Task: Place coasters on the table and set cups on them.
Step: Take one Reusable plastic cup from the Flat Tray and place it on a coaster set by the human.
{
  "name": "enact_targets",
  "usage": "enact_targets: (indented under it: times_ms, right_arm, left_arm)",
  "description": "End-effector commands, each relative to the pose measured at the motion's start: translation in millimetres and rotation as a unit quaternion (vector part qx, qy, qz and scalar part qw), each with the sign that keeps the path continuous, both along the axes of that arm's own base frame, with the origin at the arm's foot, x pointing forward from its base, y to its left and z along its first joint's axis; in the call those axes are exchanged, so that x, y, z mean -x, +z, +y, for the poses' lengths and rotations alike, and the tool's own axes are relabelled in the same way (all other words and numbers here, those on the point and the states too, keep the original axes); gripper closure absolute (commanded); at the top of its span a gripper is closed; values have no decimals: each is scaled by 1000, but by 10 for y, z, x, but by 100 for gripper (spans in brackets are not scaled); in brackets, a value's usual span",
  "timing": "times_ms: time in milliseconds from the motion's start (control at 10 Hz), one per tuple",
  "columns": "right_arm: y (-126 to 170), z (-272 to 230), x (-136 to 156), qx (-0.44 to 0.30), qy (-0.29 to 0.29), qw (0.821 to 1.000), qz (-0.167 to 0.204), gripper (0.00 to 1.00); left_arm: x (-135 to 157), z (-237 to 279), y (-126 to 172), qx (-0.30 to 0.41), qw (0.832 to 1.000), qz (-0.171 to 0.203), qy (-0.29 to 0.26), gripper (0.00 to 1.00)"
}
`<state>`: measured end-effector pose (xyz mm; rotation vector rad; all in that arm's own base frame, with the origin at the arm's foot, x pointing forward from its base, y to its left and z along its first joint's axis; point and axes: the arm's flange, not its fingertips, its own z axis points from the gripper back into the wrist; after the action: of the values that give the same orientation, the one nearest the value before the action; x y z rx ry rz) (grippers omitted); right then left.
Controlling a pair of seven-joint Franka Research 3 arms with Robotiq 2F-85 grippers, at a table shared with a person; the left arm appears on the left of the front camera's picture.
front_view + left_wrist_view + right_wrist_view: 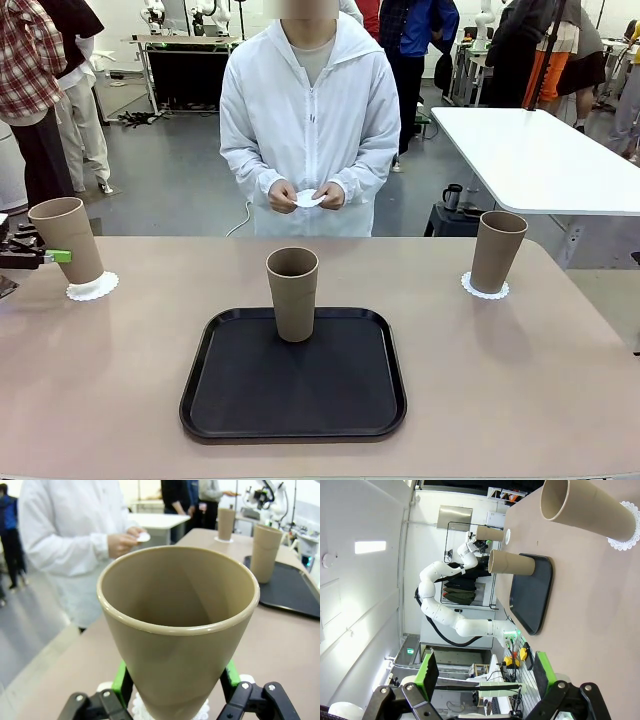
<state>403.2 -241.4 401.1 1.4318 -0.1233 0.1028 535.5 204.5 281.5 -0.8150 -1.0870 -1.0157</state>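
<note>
The big tan table fills the near part of the front view. A person in a white jacket stands behind it at 12 o'clock. A black tray lies on the table toward 6 o'clock.

Two of the three tan cups stand upright, and the left one leans. The left cup is at 9 o'clock on the table. The middle cup stands on the tray, close to the tray's 12 o'clock edge. The right cup is at 3 o'clock on the table.

The left gripper comes in from 9 o'clock. It holds the left cup low down, with one green pad tight on each side.

In the right wrist view, the right gripper is wide apart with nothing between its fingers. It is well apart from the right cup, which shows toward 1 o'clock in that view.

The left coaster lies flat under the left cup, and its lacy edge pokes out around the base. The right coaster lies the same way under the right cup. The person holds a third coaster in front of the jacket. The middle cup has bare tray under it.
</note>
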Motion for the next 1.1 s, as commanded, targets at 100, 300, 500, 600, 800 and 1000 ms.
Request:
enact_targets:
  times_ms: [100, 300, 500, 600, 800, 1000]
  right_arm:
    - [7, -3, 0, 2, -1, 1000, 2, 0]
    - [7, -3, 0, 2, -1, 1000, 2, 0]
    - [7, -3, 0, 2, -1, 1000, 2, 0]
    - [7, -3, 0, 2, -1, 1000, 2, 0]
    - [7, -3, 0, 2, -1, 1000, 2, 0]
    - [7, -3, 0, 2, -1, 1000, 2, 0]
  left_arm:
    - [-72, 21, -84, 2, 1000, -21, 2, 15]
    - [-97, 0, -159, -3, 1000, -16, 1, 15]
    - [-107, -18, -200, -8, 1000, -12, 1, 15]
    - [-109, -16, -214, -10, 1000, -12, 1, 15]
    - [-111, -15, -248, -14, 1000, -6, -1, 15]
    - [-108, -18, -255, -14, 1000, -6, -4, 15]
